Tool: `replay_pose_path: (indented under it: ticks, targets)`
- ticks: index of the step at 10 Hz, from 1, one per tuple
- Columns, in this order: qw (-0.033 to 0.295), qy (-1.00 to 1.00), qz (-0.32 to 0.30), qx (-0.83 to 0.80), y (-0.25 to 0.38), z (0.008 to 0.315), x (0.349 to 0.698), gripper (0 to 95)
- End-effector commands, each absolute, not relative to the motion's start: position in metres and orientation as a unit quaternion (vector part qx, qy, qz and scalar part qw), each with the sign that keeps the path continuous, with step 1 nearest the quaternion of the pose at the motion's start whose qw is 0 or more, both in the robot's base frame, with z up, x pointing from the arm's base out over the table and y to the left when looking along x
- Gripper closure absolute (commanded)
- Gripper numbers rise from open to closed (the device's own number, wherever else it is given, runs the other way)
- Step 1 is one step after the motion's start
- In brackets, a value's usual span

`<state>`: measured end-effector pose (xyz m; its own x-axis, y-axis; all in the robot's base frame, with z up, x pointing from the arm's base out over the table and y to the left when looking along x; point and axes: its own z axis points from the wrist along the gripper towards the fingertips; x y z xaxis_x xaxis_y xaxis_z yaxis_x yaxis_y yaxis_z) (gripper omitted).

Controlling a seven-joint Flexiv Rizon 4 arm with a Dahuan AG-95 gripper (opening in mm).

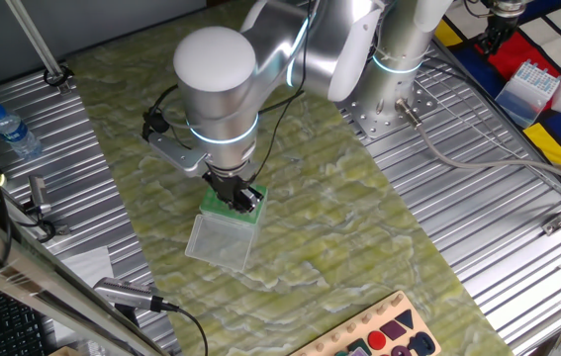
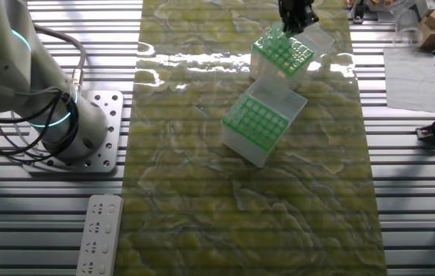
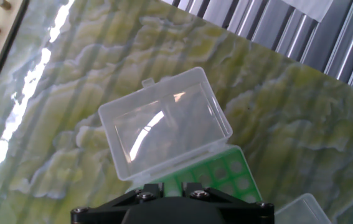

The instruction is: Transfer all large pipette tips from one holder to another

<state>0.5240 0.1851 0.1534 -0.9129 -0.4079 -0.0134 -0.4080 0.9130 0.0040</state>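
Two green-topped tip boxes stand on the yellow-green mat. The far box (image 2: 281, 54) has its clear lid (image 3: 164, 121) swung open; it also shows in one fixed view (image 1: 229, 208) and the hand view (image 3: 223, 174). The near box (image 2: 261, 119) stands beside it, and only its corner (image 3: 301, 208) shows in the hand view. My gripper (image 1: 245, 196) hangs straight down just over the far box's green grid, and it is also in the other fixed view (image 2: 295, 17). Its fingertips are hidden. I cannot make out any large pipette tips.
A water bottle (image 1: 13, 129) lies on the ribbed table at the left. A blue-white tip rack (image 1: 532, 84) sits at the far right. A wooden shape board (image 1: 389, 331) is at the mat's front edge. A white power strip lies near the robot base (image 2: 87, 130).
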Motion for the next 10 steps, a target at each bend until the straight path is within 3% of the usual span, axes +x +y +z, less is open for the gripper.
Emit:
replay_pose_path:
  ticks: [1,3,10]
  targets:
    - [0.002,0.978,0.004,-0.209,0.188,0.158,0.525,95.0]
    - [-0.001,0.978,0.004,-0.211,0.189,0.17,0.525,95.0]
    - [-0.017,0.973,0.008,-0.231,0.186,0.256,0.52,95.0]
